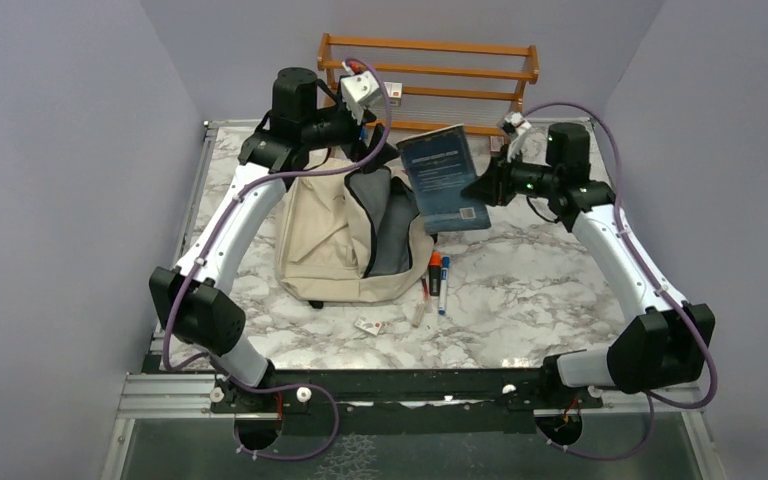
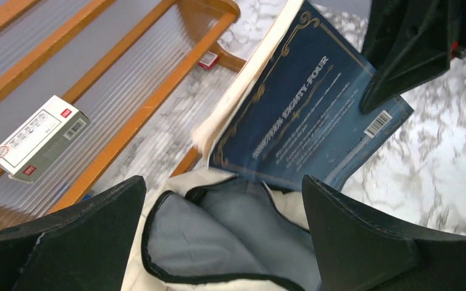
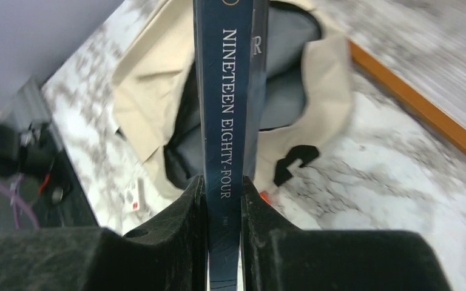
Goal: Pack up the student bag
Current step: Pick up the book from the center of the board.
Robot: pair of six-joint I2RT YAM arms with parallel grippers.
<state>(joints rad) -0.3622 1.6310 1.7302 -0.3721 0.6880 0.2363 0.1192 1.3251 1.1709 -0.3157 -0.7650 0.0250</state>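
1. You are partway through loading the bag: your right gripper (image 3: 223, 188) is clamped narrow on the spine edge of a dark blue book (image 1: 446, 180), which hangs tilted and clear of the table (image 1: 540, 300) at about 1 to 2 o'clock in the overhead view
2. The cream bag (image 1: 332, 240) lies slumped on the table toward 10 o'clock from centre; its unzipped mouth gapes toward 1 o'clock, grey lining showing, and the book's lower edge sits just beside that opening
3. Your left gripper (image 2: 223, 200) hovers over the bag's far rim at 11 o'clock, fingers spread wide and holding nothing, with the open mouth directly beneath them
4. The next move looks like a descent toward 8 o'clock, book edge first into the gap; the rim seems slack, so you may want the free gripper to pinch it and hold it open first
5. Your right arm reaches up from its base at 5 o'clock, elbow out toward 3, wrist turned in toward 9; your left arm arcs from 7 o'clock to 11, wrist nearly level
6. Pens (image 1: 438, 275) lie at 6 o'clock of the bag's mouth; a wooden rack (image 1: 430, 65) stands at 12 o'clock with a small box (image 2: 39, 138) on it
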